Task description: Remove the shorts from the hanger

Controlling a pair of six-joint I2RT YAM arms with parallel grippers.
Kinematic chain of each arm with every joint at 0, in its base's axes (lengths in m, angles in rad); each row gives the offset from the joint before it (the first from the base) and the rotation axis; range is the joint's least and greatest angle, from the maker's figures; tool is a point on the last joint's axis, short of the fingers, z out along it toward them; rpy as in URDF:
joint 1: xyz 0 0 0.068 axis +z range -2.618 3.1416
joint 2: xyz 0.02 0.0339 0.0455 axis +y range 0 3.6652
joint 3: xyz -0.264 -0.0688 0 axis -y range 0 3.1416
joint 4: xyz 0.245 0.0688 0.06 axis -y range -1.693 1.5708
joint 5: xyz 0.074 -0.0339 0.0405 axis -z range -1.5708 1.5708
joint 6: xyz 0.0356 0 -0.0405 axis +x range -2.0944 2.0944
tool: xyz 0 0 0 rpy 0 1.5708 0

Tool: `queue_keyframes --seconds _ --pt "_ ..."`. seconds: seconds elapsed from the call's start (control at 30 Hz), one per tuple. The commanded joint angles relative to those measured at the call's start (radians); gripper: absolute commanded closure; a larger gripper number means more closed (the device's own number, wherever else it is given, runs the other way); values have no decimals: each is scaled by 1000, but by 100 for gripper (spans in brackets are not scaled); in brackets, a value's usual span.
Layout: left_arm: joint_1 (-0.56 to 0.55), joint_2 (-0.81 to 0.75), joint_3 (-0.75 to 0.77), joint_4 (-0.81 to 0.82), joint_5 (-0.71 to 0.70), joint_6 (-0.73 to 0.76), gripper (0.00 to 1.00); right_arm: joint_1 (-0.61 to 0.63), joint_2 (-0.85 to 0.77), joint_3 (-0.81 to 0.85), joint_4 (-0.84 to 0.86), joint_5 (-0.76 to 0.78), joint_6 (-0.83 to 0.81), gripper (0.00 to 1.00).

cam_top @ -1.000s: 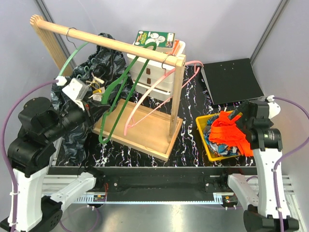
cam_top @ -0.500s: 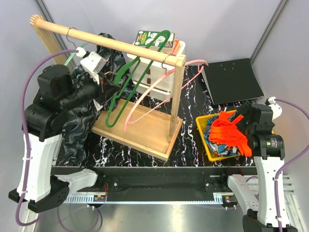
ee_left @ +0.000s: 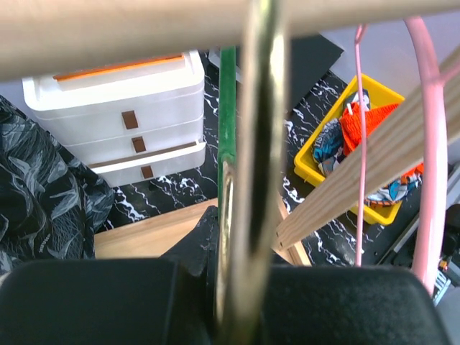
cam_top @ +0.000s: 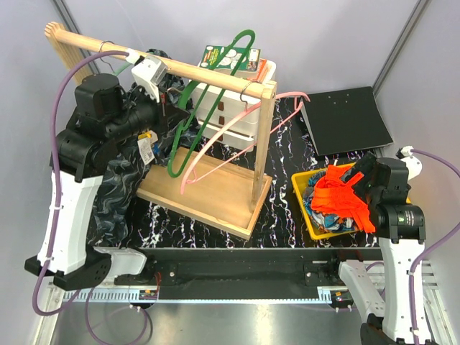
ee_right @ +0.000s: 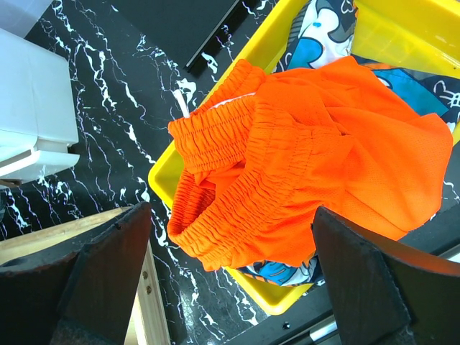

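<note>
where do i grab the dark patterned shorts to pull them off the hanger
Probably the loose lower part of the dark patterned shorts, where it hangs left of the wooden base, coming in from the near left side. The cloth hangs free and open there, while its top is crowded under the rail beside the green hanger.

The left arm point(cam_top: 93, 136) hides part of the dark shorts point(cam_top: 115, 201), the orange shorts point(ee_right: 323, 165) cover most of the blue-patterned pair point(ee_right: 320, 32), and the nearest metal piece point(ee_left: 251, 144) is blurred.
</note>
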Motion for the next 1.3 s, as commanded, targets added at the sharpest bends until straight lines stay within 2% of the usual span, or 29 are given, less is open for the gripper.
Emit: queue_keyframes --seconds 0.0,0.5,0.87,1.0,1.13,1.27 --pt "-2 30 52 70 -41 -44 100 -2 -8 34 21 -15 -20 0" --pt "-52 88 54 128 -116 -132 100 -2 -8 18 31 -27 -17 0" --pt "-78 91 38 127 -150 -121 98 -2 -2 11 41 -27 -20 0" --pt "-77 89 37 127 -157 -120 88 -2 7 11 50 -42 -15 0" --pt "-78 88 29 128 -150 -110 83 -2 12 11 53 -49 -15 0" --pt "-77 77 18 124 -133 -100 62 -2 10 12 52 -50 -18 0"
